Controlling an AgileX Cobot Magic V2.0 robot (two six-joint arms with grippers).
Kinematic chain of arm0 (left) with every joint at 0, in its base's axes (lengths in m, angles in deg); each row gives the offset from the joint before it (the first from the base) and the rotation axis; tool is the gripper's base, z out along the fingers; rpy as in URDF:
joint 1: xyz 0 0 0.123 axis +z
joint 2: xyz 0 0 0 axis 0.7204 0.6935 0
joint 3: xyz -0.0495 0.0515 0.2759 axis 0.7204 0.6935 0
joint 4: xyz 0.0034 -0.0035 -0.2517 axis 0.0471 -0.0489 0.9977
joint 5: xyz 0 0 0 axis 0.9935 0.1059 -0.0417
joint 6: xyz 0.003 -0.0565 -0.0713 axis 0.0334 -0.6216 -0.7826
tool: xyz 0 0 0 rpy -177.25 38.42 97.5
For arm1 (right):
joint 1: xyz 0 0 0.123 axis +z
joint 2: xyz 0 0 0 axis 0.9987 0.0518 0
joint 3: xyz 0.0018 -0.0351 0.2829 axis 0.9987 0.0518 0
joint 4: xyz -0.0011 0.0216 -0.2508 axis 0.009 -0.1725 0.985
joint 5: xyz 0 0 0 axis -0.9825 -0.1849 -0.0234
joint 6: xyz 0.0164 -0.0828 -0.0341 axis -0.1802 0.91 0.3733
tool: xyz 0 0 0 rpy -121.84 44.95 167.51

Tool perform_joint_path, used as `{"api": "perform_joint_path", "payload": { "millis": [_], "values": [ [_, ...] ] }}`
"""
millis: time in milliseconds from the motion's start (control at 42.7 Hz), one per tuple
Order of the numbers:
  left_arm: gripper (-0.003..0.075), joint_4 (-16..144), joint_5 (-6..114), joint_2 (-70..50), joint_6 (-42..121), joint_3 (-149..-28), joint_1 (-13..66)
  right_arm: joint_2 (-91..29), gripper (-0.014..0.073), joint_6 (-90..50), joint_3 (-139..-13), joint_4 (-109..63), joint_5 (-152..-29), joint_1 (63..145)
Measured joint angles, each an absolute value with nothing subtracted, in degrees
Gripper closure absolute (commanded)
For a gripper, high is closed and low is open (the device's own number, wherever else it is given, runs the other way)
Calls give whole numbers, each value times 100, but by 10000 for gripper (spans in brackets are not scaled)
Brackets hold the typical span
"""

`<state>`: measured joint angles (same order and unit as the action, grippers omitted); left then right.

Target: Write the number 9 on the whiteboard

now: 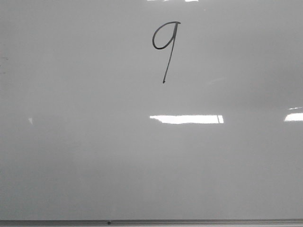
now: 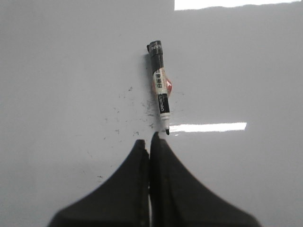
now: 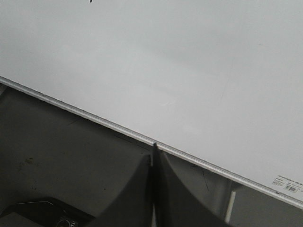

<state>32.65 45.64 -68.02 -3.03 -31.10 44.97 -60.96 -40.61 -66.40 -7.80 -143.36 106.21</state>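
The whiteboard [image 1: 71,165] carries a finished number 9 [image 1: 165,47]. The left claw [image 2: 150,142] is pressed closed and empty; its marker [image 2: 160,90] lies uncapped just beyond the tips. A forward nudge could roll it and streak ink. The right claw [image 3: 154,153] is closed and empty, over the board's frame.

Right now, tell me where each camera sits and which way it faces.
Front view: looks over the whiteboard at the number 9; no arm shows.
Left wrist view: looks down past the shut left gripper at a marker lying on the board.
Right wrist view: looks past the shut right gripper at the board's frame edge.
Shared: all three show the whiteboard.
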Motion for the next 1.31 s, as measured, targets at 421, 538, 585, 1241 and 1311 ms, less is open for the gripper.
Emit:
{"api": "perform_joint_path", "payload": {
  "millis": [421, 538, 585, 1241, 1311],
  "values": [
    [739, 3265, 4446, -6802, -303, -3083, 4571, -6096, 662, -4071, -6640, -780, -14336, 10621],
    [739, 3265, 4446, -6802, -303, -3083, 4571, -6096, 662, -4071, -6640, -780, -14336, 10621],
    [739, 3265, 4446, -6802, -303, -3083, 4571, -6096, 662, -4071, -6640, -780, -14336, 10621],
    [739, 3265, 4446, -6802, -303, -3083, 4571, -6497, 662, -4071, -5995, -710, -13512, 10167],
    [739, 3265, 4446, -6802, -303, -3083, 4571, -6813, 662, -4071, -5500, -695, -12826, 9860]
  ]
}}
